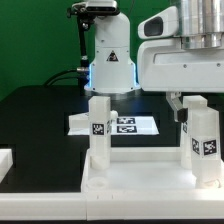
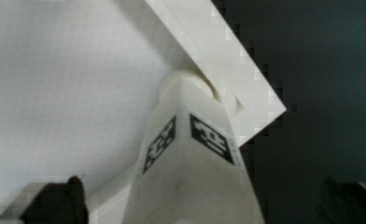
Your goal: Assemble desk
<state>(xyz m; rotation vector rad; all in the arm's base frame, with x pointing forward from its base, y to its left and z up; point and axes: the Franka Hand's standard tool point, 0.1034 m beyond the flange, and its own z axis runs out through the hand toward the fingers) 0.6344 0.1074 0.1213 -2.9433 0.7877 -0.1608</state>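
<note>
**White desk panel on black table, three legs standing in it**

Black tabletop [image 1: 40, 115] fills the scene under a green backdrop, and it carries everything else. Largest on it is the white plastic desk panel [image 1: 140, 178], a flat rectangular rimmed slab lying at the near edge of the exterior view. Behind the panel, near the robot's base, lies the marker board [image 1: 125, 124], a thin flat white sheet with black-and-white tags.

Three white square desk legs stand upright on the panel, two of them at the right. One leg [image 1: 98, 128] rises at the exterior view's left, tag facing the camera. Another leg [image 1: 204, 138] stands at the exterior view's right, directly below the arm's white wrist housing. In the wrist view that leg [image 2: 194, 140] shows two tagged faces and meets the panel's corner [image 2: 91, 90].

Smallest is the two-finger gripper [image 1: 192, 106]. Its fingers [image 1: 176, 104] hang spread wide on either side of the front right-hand leg's top, clear of it and holding nothing. Dark fingertips [image 2: 55, 200] show at the wrist picture's edges, well apart.
</note>
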